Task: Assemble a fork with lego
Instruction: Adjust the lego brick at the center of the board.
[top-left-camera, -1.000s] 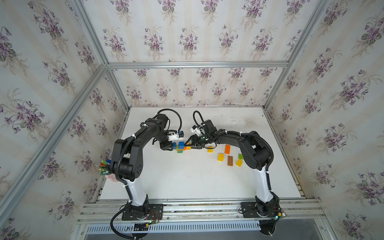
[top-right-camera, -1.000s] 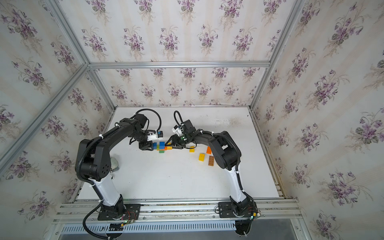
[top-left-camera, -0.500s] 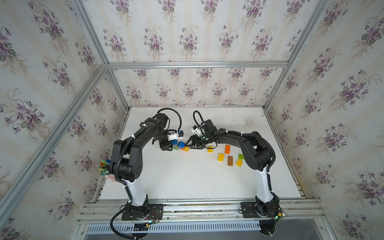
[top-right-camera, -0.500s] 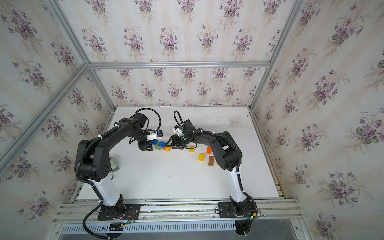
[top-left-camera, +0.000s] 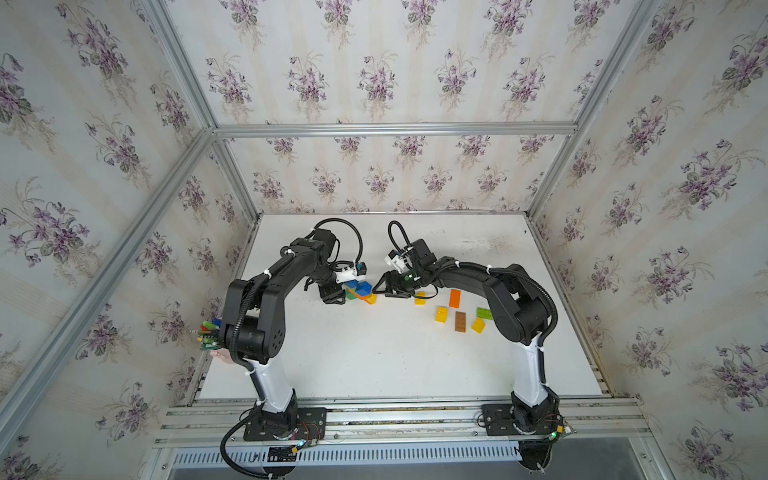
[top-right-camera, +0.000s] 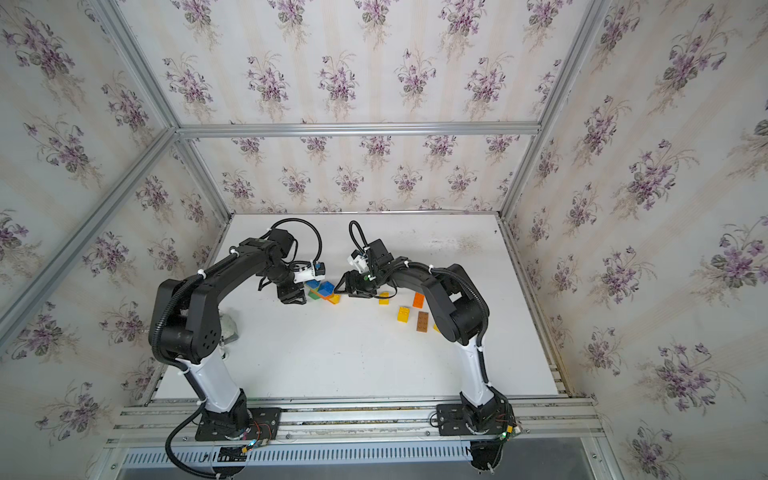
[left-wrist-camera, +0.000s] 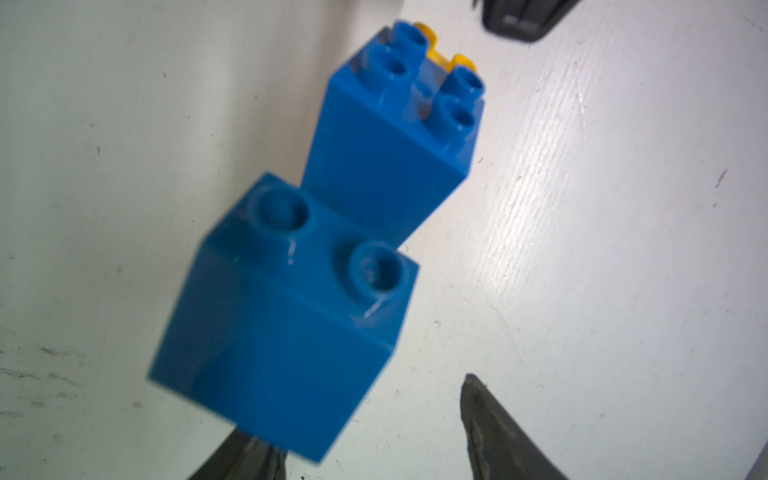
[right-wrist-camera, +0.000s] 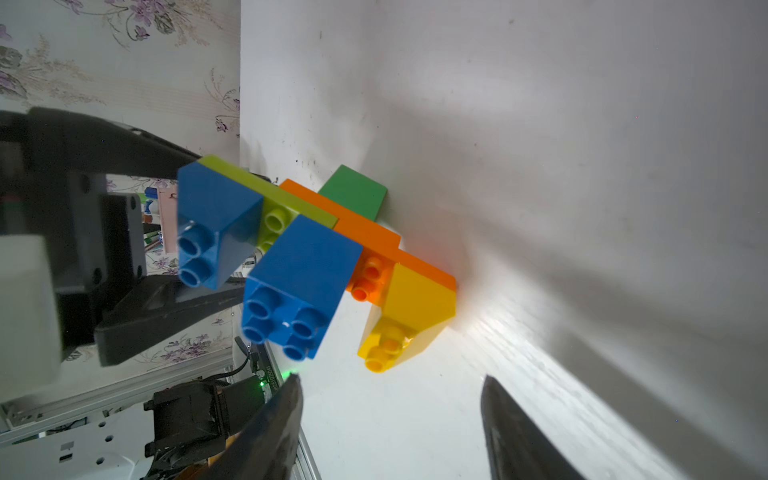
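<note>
The lego build (top-left-camera: 360, 291) lies on the white tabletop (top-left-camera: 374, 357), toward 10 o'clock from its middle, and shows in both top views (top-right-camera: 323, 290). The right wrist view shows its joined parts: a blue brick (right-wrist-camera: 216, 220) and a second blue brick (right-wrist-camera: 303, 270) sit on a lime brick (right-wrist-camera: 274, 208). Next comes an orange brick (right-wrist-camera: 365, 232), with a yellow brick (right-wrist-camera: 419, 299) at one end and a green brick (right-wrist-camera: 353, 191) behind.

The left fingers (top-left-camera: 330, 295) are at the build's 9 o'clock side. They stand apart and are not clamped. In the left wrist view, bare tabletop shows between one finger (left-wrist-camera: 498, 432) and the nearer blue brick. The other tip is hidden under that brick, and I cannot tell whether it touches.

The right fingers (top-left-camera: 384, 286) are at the build's 3 o'clock side, pointing at it. They are spread, with only tabletop between them in the right wrist view (right-wrist-camera: 270, 432). Their tips are near the yellow brick but clear of it.

Loose lego lies from 3 to 4 o'clock of the build:
- a small loose yellow (top-left-camera: 420, 298), just beside the right fingers
- a loose orange (top-left-camera: 455, 298)
- a loose yellow oblong (top-left-camera: 441, 314)
- a loose brown (top-left-camera: 460, 321)
- a tilted loose yellow (top-left-camera: 478, 325)
- a loose green (top-left-camera: 483, 312), partly behind the right arm (top-left-camera: 515, 307)

Pens (top-left-camera: 208, 332) stick out at the tabletop's 9 o'clock edge.
</note>
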